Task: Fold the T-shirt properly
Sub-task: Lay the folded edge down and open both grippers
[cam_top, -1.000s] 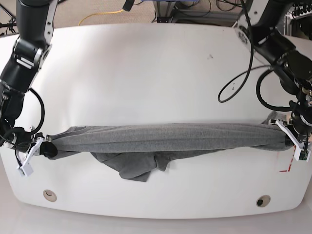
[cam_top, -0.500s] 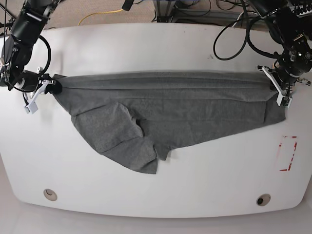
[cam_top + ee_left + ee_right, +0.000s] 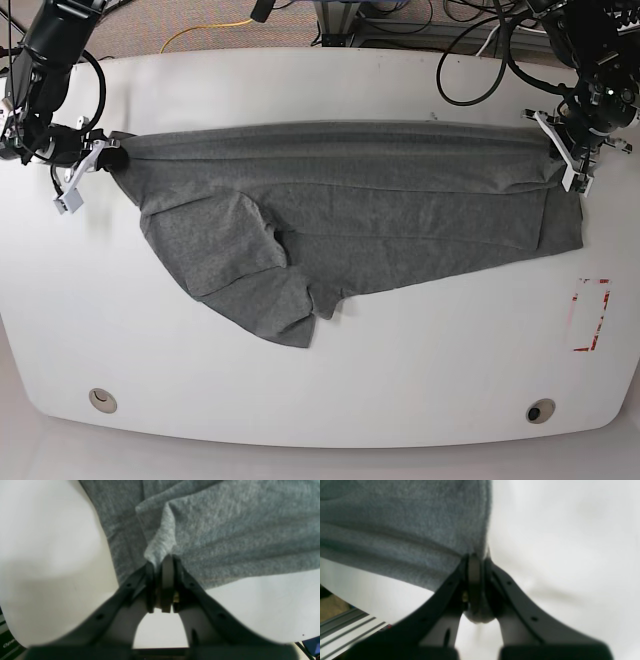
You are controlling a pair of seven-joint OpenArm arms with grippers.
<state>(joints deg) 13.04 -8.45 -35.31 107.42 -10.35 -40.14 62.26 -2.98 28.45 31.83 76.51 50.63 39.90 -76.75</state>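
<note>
In the left wrist view the left gripper (image 3: 161, 565) pinches a fold of the T-shirt (image 3: 225, 525), the right gripper (image 3: 476, 560) clamps another edge, and the base view shows it stretched across the white table (image 3: 320, 90) beside red tape marks (image 3: 590, 315).

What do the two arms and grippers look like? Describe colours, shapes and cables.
Both arms are black, jointed segments with looping black cables. The left gripper and right gripper have white outer finger pieces in the base view; the wrist views show dark, tapering fingers with small holes.
</note>
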